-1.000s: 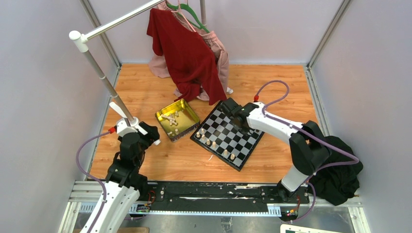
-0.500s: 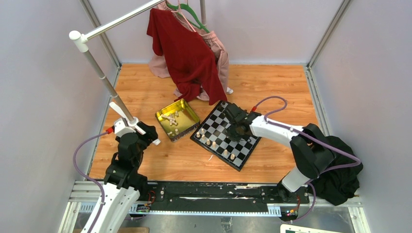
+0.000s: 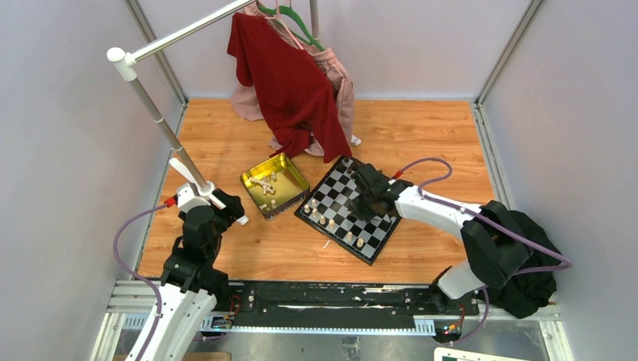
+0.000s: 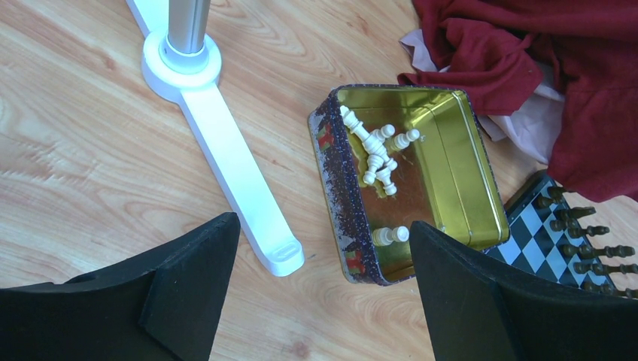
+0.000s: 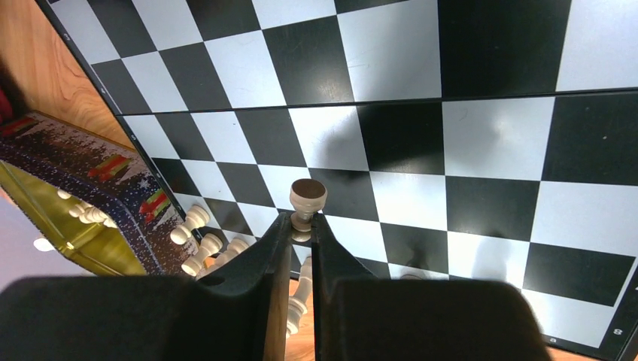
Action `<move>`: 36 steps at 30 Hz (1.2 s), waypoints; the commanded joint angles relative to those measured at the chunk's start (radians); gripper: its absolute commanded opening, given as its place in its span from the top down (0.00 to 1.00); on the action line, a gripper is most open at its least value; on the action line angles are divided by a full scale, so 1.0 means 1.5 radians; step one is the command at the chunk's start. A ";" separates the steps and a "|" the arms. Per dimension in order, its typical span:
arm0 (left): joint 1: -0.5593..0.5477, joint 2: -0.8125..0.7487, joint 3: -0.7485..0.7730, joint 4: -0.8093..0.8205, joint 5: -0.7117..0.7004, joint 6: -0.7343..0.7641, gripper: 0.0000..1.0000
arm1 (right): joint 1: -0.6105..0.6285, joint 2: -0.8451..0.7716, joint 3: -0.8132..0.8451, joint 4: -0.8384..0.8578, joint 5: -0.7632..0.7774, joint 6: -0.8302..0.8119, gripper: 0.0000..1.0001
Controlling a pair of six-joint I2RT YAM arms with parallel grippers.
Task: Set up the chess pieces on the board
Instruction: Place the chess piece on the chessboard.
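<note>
The checkered board (image 3: 331, 192) lies at an angle in the middle of the table. Several cream chess pieces (image 3: 348, 236) stand along its near-left edge, and dark pieces (image 4: 587, 233) line its far edge. My right gripper (image 3: 360, 207) hangs low over the board, shut on a cream piece (image 5: 308, 197) whose brown base faces the camera; the fingertips (image 5: 282, 226) pinch its stem. More cream pieces (image 4: 376, 154) lie in the gold tin (image 3: 288, 167). My left gripper (image 4: 323, 256) is open and holds nothing, above bare wood just short of the tin (image 4: 331, 188).
A white rack pole with its foot (image 4: 226, 158) stands left of the tin. Red and pink garments (image 3: 290, 83) hang down to the table behind the board. A black cloth (image 3: 527, 263) lies at the right edge beside the right arm's base.
My right arm has carried its gripper from the board's far corner toward the board's middle and lower. The left arm has stayed put.
</note>
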 commanded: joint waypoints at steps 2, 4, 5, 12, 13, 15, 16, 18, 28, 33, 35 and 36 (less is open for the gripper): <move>-0.002 -0.005 0.012 0.009 -0.007 0.007 0.12 | -0.008 -0.022 -0.014 0.000 0.001 0.023 1.00; -0.002 -0.005 0.013 0.009 -0.007 0.008 0.11 | -0.009 -0.023 -0.012 0.001 -0.002 0.023 1.00; -0.002 -0.005 0.013 0.007 -0.007 0.007 0.12 | -0.009 -0.023 -0.012 0.000 -0.005 0.023 1.00; -0.001 -0.006 0.011 0.007 -0.007 0.009 0.12 | -0.009 -0.036 -0.017 0.002 0.003 0.023 0.88; -0.002 -0.006 0.011 0.008 -0.007 0.009 0.12 | -0.009 -0.037 -0.017 0.002 0.004 0.022 0.84; -0.002 -0.006 0.010 0.010 -0.006 0.009 0.12 | -0.009 -0.038 -0.017 0.002 0.008 0.019 0.79; -0.002 -0.006 0.010 0.010 -0.006 0.009 0.12 | -0.009 -0.038 -0.018 0.003 0.010 0.019 0.75; -0.002 -0.006 0.010 0.009 -0.006 0.009 0.12 | -0.010 -0.040 -0.019 0.004 0.014 0.018 0.70; -0.001 -0.006 0.007 0.013 -0.005 0.007 0.12 | -0.012 -0.054 -0.020 0.009 0.030 -0.003 0.66; -0.002 -0.006 0.007 0.015 -0.004 0.006 0.11 | -0.011 -0.066 0.019 -0.019 0.043 -0.079 0.70; -0.002 -0.006 0.007 0.015 -0.004 0.004 0.12 | -0.008 -0.067 0.051 -0.062 0.068 -0.121 0.72; -0.002 -0.007 0.006 0.015 -0.003 0.003 0.12 | -0.006 -0.067 0.063 -0.078 0.087 -0.144 0.73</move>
